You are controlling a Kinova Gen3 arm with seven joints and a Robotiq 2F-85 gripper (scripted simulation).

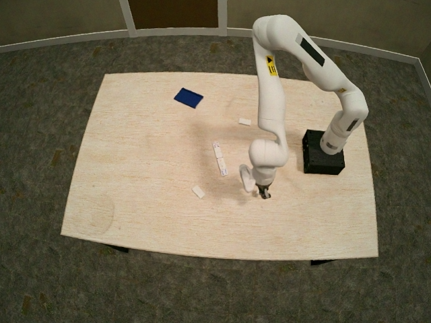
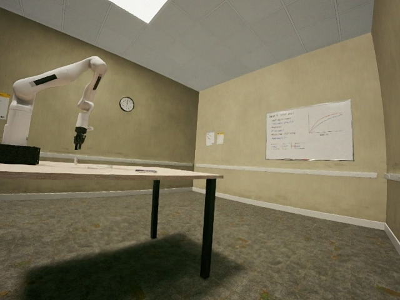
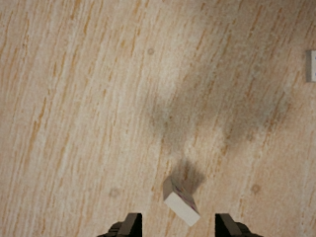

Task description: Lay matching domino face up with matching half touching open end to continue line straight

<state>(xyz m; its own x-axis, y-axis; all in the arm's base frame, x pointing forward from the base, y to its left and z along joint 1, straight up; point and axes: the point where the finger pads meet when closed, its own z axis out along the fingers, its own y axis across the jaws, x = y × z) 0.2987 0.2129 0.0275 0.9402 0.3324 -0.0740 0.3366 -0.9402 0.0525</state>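
Domino, small white rectangular tile [image 3: 181,202]: in my wrist view it stands upright on the pale wooden bench [image 1: 146,215], below and between the two dark fingertips of my black claw [image 1: 264,193], touching neither. Claw hangs above the bench, half open, holding nothing.

Line of white face-up dominoes [image 1: 219,158]: lies well apart from the claw, toward the bench's middle.

Second white face-down domino [image 1: 198,191]: flat, beyond the line's near end.

Third white face-down domino [image 1: 244,121]: flat, near the white arm [image 1: 269,104].

Blue flat rectangular card [image 1: 188,97]: far corner region.

Black base block [image 1: 314,163]: carries the arm, beside the claw's side.
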